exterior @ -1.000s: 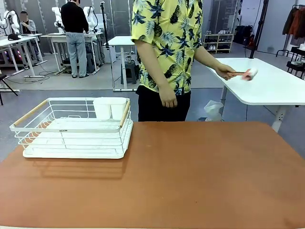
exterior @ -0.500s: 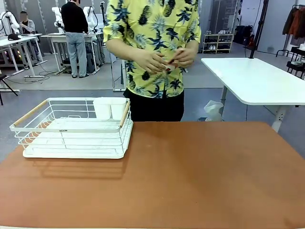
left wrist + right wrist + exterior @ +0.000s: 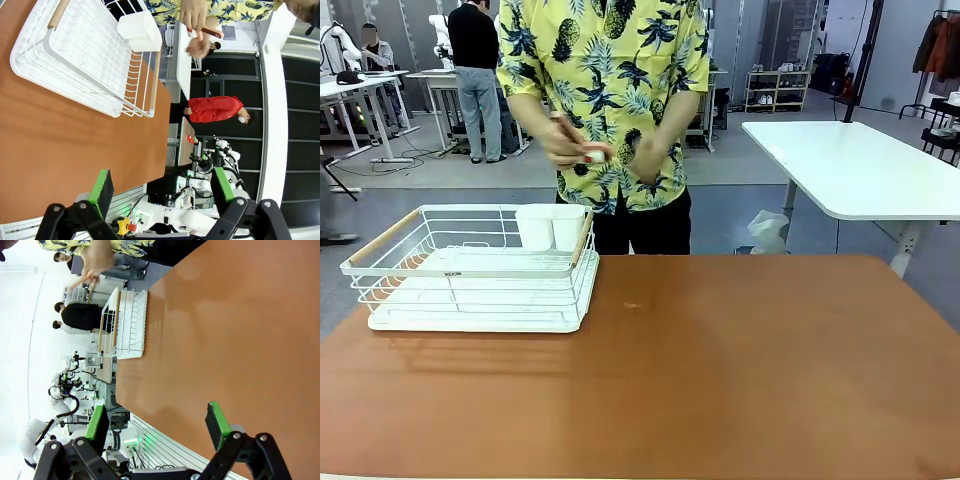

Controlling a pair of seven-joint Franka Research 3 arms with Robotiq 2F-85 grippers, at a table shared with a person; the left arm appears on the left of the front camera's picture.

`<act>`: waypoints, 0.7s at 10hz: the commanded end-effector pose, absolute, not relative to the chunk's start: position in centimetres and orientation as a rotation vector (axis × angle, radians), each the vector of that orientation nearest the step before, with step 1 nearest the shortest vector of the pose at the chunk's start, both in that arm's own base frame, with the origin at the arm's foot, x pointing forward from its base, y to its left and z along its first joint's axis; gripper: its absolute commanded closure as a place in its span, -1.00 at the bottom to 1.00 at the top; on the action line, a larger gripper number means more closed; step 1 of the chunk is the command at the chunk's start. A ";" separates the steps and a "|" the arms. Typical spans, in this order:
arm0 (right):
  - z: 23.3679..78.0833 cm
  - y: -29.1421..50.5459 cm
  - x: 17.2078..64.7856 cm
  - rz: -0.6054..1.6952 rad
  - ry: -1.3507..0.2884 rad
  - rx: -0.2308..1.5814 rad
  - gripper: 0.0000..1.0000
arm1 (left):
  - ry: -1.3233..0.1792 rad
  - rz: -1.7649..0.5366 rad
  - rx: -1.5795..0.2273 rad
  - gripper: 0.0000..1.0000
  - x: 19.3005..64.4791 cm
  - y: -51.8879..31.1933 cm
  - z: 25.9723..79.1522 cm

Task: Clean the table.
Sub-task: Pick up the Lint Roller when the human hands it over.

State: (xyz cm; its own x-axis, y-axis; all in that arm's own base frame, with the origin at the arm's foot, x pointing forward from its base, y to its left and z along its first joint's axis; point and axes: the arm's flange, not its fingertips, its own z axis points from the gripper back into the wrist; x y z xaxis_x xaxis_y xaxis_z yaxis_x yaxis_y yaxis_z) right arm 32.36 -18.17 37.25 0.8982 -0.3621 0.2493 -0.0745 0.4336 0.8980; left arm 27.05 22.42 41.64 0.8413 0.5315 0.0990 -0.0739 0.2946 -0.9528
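Left wrist view: your left gripper [image 3: 162,187] hangs wide, empty, above the table [image 3: 60,150]; cleaning seems unstarted, so await the person's wooden-handled tool [image 3: 207,32] ahead.

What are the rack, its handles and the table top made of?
The rack: thin white rods, evenly coated, probably painted metal wire. The handles: pale tan bars, matte, look like wood. The table: reddish-brown matte top, no visible grain; likely laminate, cannot tell for sure.
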 end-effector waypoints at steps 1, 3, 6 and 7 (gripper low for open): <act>37.5 -18.1 32.3 -0.190 -0.445 1.126 -1.00 | -0.447 0.420 -1.220 -1.00 26.8 22.6 41.7; 37.5 -18.1 32.3 -0.190 -0.445 1.126 -1.00 | -0.447 0.420 -1.220 -1.00 26.8 22.6 41.7; 37.5 -18.1 32.3 -0.190 -0.445 1.126 -1.00 | -0.447 0.420 -1.220 -1.00 26.8 22.6 41.7; 37.5 -18.1 32.3 -0.190 -0.445 1.126 -1.00 | -0.447 0.420 -1.220 -1.00 26.8 22.6 41.7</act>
State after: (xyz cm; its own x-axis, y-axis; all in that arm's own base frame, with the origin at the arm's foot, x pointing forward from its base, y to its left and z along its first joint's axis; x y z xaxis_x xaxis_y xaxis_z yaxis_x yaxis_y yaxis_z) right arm 32.36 -18.17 37.25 0.8982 -0.3621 0.2493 -0.0744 0.4337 0.8980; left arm 27.05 22.42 41.64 0.8413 0.5315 0.0990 -0.0739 0.2946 -0.9528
